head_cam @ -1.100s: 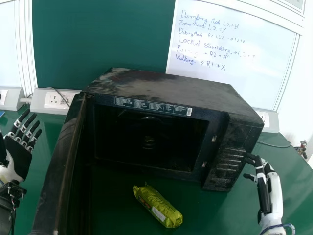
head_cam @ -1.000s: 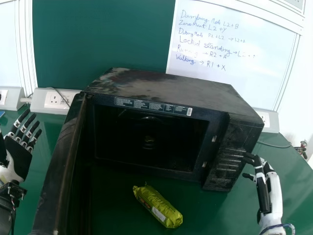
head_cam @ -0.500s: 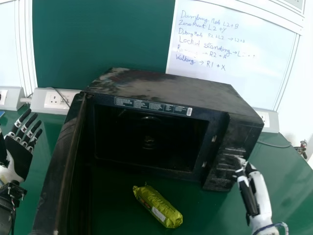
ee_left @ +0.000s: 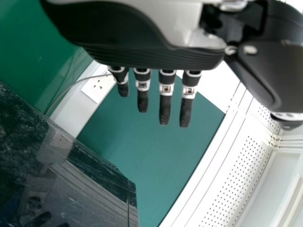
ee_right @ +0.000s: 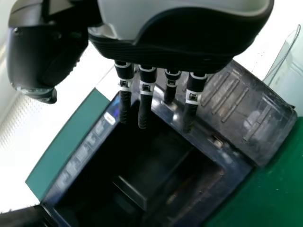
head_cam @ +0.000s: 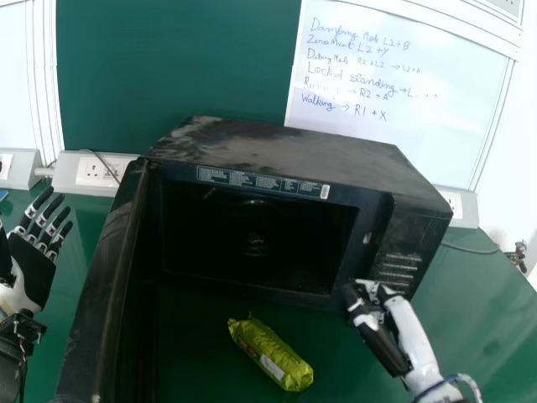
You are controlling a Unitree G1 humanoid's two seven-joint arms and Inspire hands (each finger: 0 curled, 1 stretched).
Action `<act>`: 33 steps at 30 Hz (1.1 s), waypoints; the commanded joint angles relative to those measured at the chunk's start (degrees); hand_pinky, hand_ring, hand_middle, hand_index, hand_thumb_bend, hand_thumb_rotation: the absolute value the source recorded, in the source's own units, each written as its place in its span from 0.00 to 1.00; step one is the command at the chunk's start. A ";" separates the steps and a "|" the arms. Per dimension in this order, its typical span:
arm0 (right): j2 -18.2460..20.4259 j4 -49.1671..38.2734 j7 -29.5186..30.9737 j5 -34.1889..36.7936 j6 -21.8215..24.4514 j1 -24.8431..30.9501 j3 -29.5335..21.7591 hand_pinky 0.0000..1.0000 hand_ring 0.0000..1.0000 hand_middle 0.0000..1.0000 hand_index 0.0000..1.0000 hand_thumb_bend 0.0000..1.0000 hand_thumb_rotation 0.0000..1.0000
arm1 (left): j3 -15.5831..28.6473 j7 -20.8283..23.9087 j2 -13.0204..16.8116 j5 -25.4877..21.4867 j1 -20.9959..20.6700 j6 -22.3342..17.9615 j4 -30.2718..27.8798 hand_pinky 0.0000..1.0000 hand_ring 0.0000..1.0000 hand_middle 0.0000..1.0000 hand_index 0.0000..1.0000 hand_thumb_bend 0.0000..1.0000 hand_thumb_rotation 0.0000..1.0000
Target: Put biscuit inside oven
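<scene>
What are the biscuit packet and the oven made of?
The biscuit packet looks like thin plastic film, yellow-green and glossy, judging by its creases and crimped end. The oven seems painted metal, perhaps partly plastic: black, with smudgy, worn patches on top.

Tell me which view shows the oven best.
The head view: it takes in the oven with open door, cavity and control panel. The right wrist view shows cavity and panel closer; the left wrist view, a dark, glossy part.
</scene>
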 commanded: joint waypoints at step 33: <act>-4.69 -2.33 27.57 -41.98 8.00 -15.95 23.80 0.76 0.88 0.89 0.93 0.93 0.46 | -0.57 -0.92 -1.10 -1.27 0.16 -1.08 0.34 0.98 0.88 0.83 0.80 0.64 0.48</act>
